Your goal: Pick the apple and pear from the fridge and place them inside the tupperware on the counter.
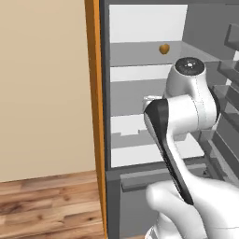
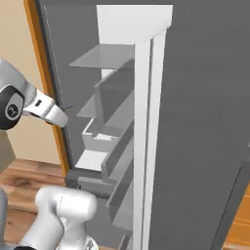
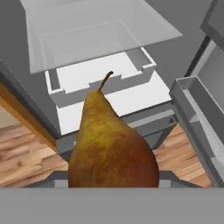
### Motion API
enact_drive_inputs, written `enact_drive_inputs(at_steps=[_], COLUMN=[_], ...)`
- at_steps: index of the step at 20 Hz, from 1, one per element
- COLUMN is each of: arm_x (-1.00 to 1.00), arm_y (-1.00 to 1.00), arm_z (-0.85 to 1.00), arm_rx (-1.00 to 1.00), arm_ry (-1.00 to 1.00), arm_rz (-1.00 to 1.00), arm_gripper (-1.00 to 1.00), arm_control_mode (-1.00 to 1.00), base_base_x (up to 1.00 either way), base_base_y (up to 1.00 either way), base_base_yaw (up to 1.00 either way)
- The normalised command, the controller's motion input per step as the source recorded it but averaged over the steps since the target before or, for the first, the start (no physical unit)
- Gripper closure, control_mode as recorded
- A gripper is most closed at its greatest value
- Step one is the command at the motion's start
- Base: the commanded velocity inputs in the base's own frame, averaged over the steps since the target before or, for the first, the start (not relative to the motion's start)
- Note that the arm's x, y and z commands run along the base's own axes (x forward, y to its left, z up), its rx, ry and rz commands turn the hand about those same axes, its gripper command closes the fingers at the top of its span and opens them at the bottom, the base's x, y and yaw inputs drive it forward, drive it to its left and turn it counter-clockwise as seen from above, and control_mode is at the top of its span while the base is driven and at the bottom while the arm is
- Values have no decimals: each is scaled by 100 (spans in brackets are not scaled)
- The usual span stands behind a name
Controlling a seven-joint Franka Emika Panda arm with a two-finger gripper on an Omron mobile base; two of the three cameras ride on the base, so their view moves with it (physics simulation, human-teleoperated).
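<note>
Hand view: pear [image 3: 113, 151] before open fridge [image 3: 105, 87], wooden floor [image 3: 22, 153] below.

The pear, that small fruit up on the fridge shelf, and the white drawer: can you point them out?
pear [image 3: 111, 148], hand view, on its wide belly.
small fruit [image 1: 164, 49], left base view, on its middle.
white drawer [image 3: 96, 74], hand view, on its floor.

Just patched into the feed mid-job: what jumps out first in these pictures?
The pear looms in the foreground of the hand view, stem up, with the gripper shut on it, so it looks picked. Behind it stands the open fridge, its glass shelves and white drawers on show. A small orange-brown fruit sits on an upper shelf in the left base view; what kind it is can't be told from here.
</note>
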Motion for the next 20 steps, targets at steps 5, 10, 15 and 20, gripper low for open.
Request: enact_drive_inputs(at_steps=[5,10,15,20], arm_x=[0,0,0,0], arm_y=[0,0,0,0], arm_z=[0,0,0,0], arm_rx=[0,0,0,0], arm_ry=[0,0,0,0], arm_rz=[0,0,0,0], arm_gripper=[100,100,100,100], arm_control_mode=[100,100,100,100], base_base_x=[-97,-88,-85,-83], base_base_y=[67,69,54,35], base_base_yaw=[8,-2,-59,-100])
